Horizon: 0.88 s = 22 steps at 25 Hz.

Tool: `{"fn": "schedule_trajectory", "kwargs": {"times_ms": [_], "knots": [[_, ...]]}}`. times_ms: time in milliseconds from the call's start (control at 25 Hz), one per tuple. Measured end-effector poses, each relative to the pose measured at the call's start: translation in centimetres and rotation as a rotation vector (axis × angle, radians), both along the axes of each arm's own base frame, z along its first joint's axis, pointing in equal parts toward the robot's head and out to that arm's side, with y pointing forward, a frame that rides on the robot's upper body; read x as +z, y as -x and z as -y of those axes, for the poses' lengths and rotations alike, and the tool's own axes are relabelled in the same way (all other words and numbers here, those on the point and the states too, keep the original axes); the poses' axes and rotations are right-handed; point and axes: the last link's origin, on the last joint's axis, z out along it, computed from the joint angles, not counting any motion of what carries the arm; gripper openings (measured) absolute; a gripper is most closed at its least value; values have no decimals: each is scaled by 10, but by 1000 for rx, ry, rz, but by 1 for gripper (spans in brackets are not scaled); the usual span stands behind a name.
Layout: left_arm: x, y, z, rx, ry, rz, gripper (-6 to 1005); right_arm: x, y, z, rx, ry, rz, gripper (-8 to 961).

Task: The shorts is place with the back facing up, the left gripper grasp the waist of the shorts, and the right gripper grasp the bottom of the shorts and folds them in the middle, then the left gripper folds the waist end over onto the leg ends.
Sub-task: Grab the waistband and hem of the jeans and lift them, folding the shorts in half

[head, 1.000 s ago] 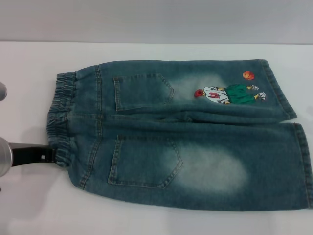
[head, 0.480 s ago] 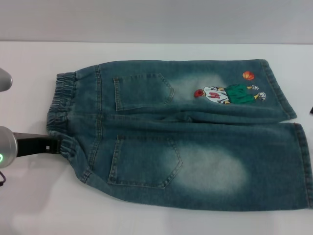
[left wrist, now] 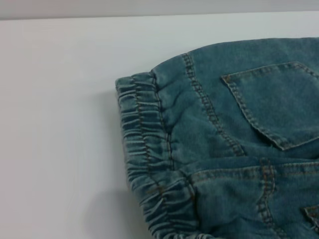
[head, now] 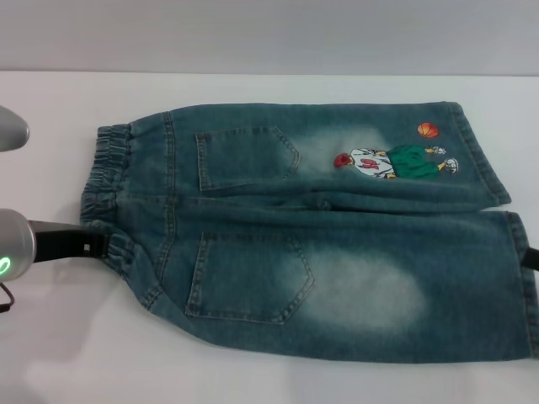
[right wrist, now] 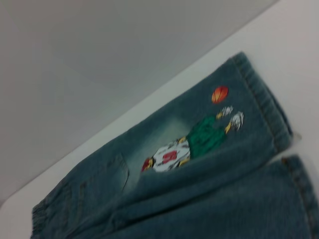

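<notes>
The shorts point(head: 337, 252) lie flat on the white table, back up, two back pockets showing. The ruffled waist point(head: 105, 181) points left and the leg ends point(head: 520, 286) point right. The far leg carries a cartoon figure point(head: 396, 162) and an orange ball point(head: 429, 129). My left gripper point(head: 94, 244), black with a silver wrist and green light, touches the waist's near corner. Only a black sliver of my right gripper point(head: 532, 257) shows, at the near leg's hem. The left wrist view shows the waist point(left wrist: 144, 149), and the right wrist view shows the printed leg point(right wrist: 192, 144) and its hem point(right wrist: 266, 104).
The white table point(head: 50, 353) has bare surface in front of and to the left of the shorts. Its far edge meets a grey wall point(head: 269, 34). A silver part of my left arm point(head: 12, 130) shows at the left edge.
My left gripper has moved a little right and away from me, still at the waist's near corner, which has bunched slightly. My right gripper's black tip has come nearer, reaching the near leg hem.
</notes>
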Motion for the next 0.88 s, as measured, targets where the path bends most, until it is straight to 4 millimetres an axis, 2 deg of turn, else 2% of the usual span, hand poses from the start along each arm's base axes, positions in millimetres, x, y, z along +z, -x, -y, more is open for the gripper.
{"fn": "schedule_trajectory", "kwargs": {"times_ms": [360,880], "knots": [[-2,-4,-6,-14,11,-3,32,-3,-12,8,-70,55,25,703],[0,-2,-7,-4,7,-2,32,-6,-11,9,-89,80,16,703]]}}
